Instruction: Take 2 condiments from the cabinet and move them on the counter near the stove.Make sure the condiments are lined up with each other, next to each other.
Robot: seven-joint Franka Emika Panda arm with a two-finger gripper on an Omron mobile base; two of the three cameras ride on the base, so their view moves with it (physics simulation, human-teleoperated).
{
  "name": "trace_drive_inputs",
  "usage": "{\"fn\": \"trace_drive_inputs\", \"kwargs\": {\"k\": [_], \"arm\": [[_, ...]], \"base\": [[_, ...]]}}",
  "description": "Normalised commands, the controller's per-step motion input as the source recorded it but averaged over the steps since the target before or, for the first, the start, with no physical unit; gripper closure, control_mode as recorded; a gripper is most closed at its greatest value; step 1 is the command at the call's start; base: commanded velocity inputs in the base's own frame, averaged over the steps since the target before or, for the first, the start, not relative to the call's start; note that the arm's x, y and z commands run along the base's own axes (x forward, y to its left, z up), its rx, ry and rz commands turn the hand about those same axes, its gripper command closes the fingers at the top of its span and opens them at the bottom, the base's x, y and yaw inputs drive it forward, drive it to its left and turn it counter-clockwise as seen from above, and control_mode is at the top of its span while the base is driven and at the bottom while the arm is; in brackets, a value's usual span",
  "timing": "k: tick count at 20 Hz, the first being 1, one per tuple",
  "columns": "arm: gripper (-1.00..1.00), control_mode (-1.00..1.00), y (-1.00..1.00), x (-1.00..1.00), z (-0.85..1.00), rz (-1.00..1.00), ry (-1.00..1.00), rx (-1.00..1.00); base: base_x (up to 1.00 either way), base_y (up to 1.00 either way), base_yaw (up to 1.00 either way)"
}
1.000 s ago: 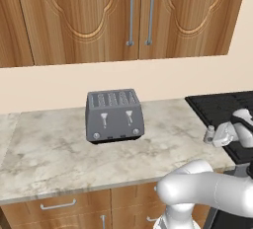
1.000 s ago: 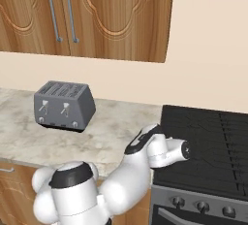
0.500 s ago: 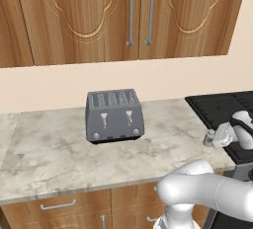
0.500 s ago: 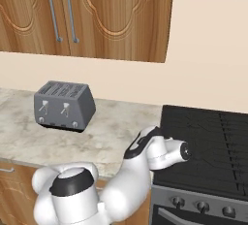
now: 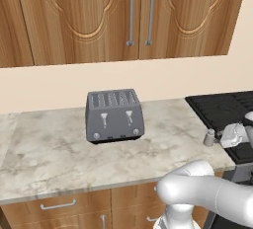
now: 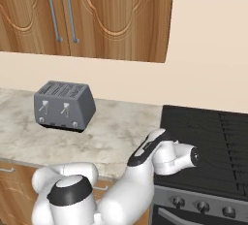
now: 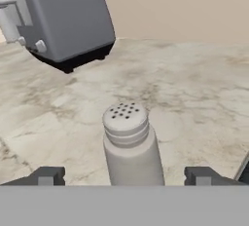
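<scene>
While the counter (image 5: 59, 159) lay broad beside the stove (image 5: 222, 107), your gripper (image 7: 124, 175) stood spread, tips either side of the grey shaker (image 7: 131, 144), which stood upright near the stove edge. Had you withdrawn crookedly, a fingertip (image 7: 46, 175) could have toppled it.

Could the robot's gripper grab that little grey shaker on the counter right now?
Probably yes. The gripper has its jaws wide open on either side of the grey shaker, which stands upright on the counter with nothing between them.
</scene>
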Motion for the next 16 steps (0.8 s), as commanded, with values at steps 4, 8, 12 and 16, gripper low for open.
{"fn": "trace_drive_inputs", "kwargs": {"k": [4,8,12,16], "arm": [[-1.00,-1.00,0.00,-0.34,0.64,0.00,0.00,0.06],[-1.00,-1.00,0.10,-0.31,0.79,0.00,0.05,0.02],[-1.00,-1.00,0.54,-0.21,0.62,-0.07,0.07,0.00],[-1.00,-1.00,0.84,-0.08,0.33,-0.24,0.08,-0.03]], "base": [[0.00,0.00,0.00],[0.00,0.00,0.00],[0.00,0.00,0.00],[0.00,0.00,0.00]]}}
